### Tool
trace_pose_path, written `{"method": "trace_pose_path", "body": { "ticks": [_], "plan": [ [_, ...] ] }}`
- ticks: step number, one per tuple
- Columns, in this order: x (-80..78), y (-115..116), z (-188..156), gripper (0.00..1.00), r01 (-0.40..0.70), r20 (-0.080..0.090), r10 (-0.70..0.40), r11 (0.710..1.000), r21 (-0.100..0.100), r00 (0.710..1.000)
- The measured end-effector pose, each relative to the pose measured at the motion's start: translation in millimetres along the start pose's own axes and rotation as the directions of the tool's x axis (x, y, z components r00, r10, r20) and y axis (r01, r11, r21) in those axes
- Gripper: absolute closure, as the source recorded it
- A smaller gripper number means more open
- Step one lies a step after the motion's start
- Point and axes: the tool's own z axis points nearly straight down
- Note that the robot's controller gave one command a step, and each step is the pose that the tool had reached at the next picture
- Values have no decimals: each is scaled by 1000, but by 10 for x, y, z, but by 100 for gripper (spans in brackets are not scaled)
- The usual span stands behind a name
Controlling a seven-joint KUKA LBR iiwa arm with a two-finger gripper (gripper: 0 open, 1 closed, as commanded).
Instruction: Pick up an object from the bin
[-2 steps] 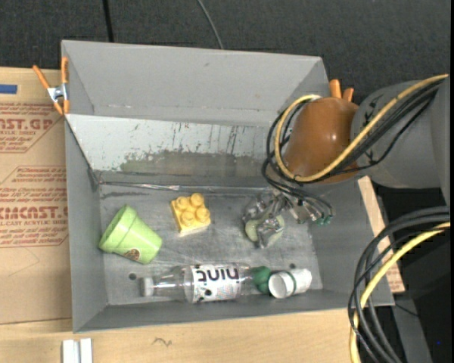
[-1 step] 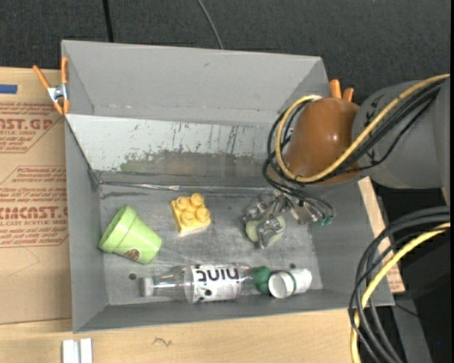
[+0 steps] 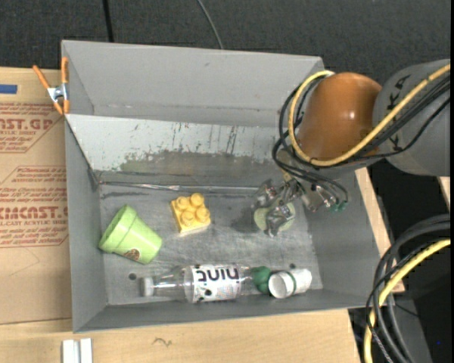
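grey metal bin is holding loose items. the gripper is hanging low at floor right, directly over a small pale round object; its opening cannot be told. clear plastic bottle is lying along the front wall, green cup is lying tipped at left, yellow toy brick is sitting mid-floor.

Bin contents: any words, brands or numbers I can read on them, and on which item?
Label on the clear bottle: large dark letters, upside down here, sharp but hard to make out for certain.
On the green cup and the yellow brick: no text seen.
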Motion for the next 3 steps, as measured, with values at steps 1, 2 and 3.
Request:
{"method": "trace_pose_path", "body": {
  "ticks": [1, 2, 3],
  "plan": [
    [314, -38, -209, 100, 14, 14, -14, 1000, 7, 1000],
    [290, -96, -460, 100, 3, -1, -3, 1000, -1, 1000],
    [447, 85, -713, 100, 12, 5, -12, 1000, 2, 1000]
  ]
}}
